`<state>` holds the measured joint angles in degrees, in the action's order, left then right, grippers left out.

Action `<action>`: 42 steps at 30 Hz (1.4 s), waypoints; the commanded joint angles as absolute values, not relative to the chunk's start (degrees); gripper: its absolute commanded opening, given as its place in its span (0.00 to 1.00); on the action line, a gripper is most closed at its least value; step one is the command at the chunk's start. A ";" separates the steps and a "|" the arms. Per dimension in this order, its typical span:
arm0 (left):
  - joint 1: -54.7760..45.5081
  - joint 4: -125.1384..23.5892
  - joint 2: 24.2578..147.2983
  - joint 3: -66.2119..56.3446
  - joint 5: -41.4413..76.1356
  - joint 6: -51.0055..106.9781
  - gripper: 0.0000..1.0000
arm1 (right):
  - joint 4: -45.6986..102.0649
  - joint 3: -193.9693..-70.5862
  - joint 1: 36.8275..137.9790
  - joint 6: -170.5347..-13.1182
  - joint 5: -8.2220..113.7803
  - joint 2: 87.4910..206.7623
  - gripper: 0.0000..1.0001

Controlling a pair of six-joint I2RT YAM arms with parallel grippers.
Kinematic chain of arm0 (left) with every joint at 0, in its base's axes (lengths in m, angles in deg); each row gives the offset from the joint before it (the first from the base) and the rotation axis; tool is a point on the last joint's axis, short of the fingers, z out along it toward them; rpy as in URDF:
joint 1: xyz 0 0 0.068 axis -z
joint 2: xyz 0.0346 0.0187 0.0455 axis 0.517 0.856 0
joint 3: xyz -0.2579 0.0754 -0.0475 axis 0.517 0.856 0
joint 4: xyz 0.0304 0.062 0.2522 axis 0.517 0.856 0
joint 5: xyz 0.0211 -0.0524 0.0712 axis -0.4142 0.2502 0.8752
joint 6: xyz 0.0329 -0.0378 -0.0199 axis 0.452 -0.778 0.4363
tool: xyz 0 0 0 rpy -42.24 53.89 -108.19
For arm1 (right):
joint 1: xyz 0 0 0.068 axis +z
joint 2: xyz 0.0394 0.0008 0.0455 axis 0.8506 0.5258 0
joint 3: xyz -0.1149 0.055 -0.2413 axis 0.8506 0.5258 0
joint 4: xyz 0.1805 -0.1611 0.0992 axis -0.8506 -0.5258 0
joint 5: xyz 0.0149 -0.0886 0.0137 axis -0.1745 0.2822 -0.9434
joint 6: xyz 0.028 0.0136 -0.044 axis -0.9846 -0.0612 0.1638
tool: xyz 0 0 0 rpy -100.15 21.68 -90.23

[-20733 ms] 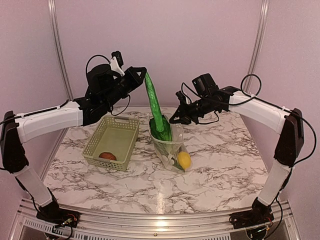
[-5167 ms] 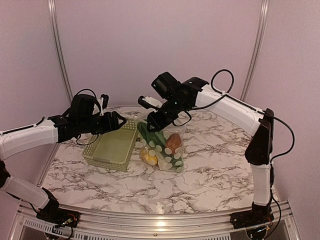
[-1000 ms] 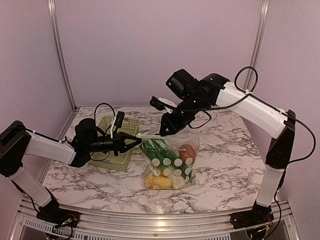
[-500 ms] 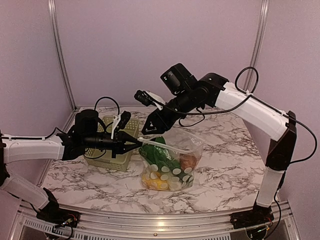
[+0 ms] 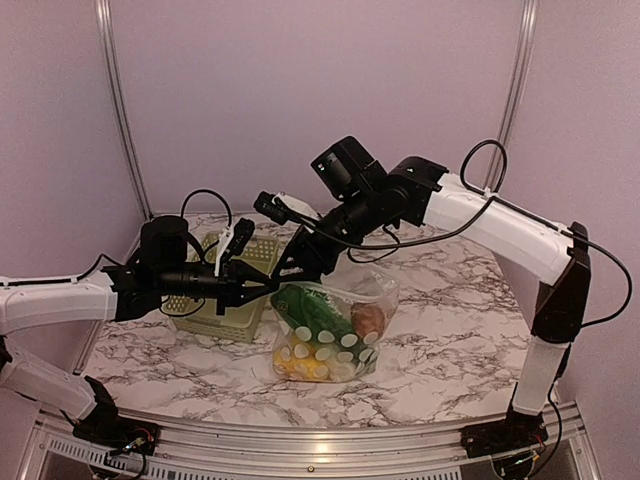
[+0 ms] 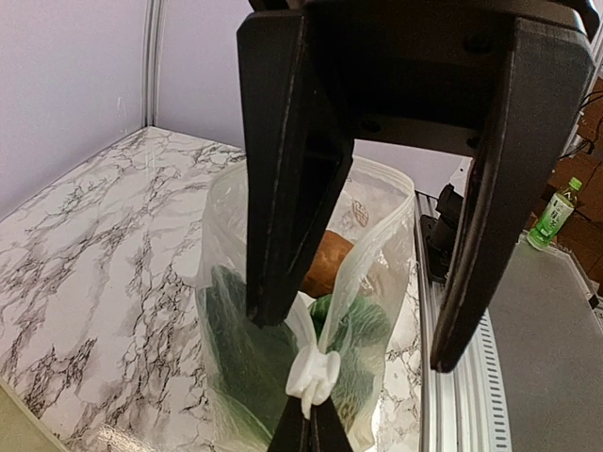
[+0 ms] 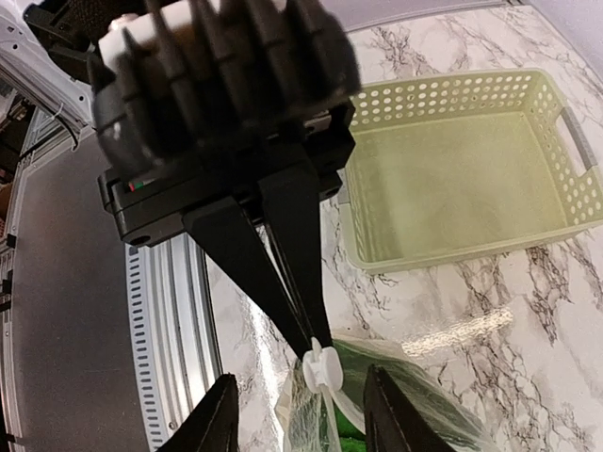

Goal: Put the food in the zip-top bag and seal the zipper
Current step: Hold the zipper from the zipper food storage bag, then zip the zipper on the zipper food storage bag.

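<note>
Between the left fingers [image 6: 290, 435] sits the zip-top bag [image 6: 363, 311] corner, right fingers [image 6: 283, 188] astride.

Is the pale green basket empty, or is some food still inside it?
Empty. The right wrist view looks into the basket and shows only its bare floor; the food sits inside the zip-top bag.

Marble-veined white table [image 5: 450, 330] under even light, with plain lilac walls [image 5: 300, 80] behind it and on both sides. Silvery posts [image 5: 118, 110] rise at its back corners, a ribbed metal rail [image 5: 320, 450] lines its near edge, and a green bottle [image 6: 558, 209] stands beyond that.
</note>
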<state>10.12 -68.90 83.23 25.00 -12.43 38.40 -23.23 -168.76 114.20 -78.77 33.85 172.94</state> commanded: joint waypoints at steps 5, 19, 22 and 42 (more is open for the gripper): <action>10.17 -69.62 81.59 26.63 -12.45 37.37 0.00 | -19.27 -166.79 114.25 -77.11 35.06 173.80 0.39; 10.14 -70.38 80.78 27.11 -12.37 36.63 0.00 | -19.18 -167.46 114.24 -76.12 34.32 175.83 0.38; 10.09 -70.34 80.29 27.39 -12.14 36.55 0.00 | -19.36 -167.97 114.19 -76.31 34.32 176.44 0.35; 8.35 -67.35 78.32 28.24 -9.69 37.72 0.00 | -23.22 -171.89 113.97 -76.18 40.72 174.56 0.06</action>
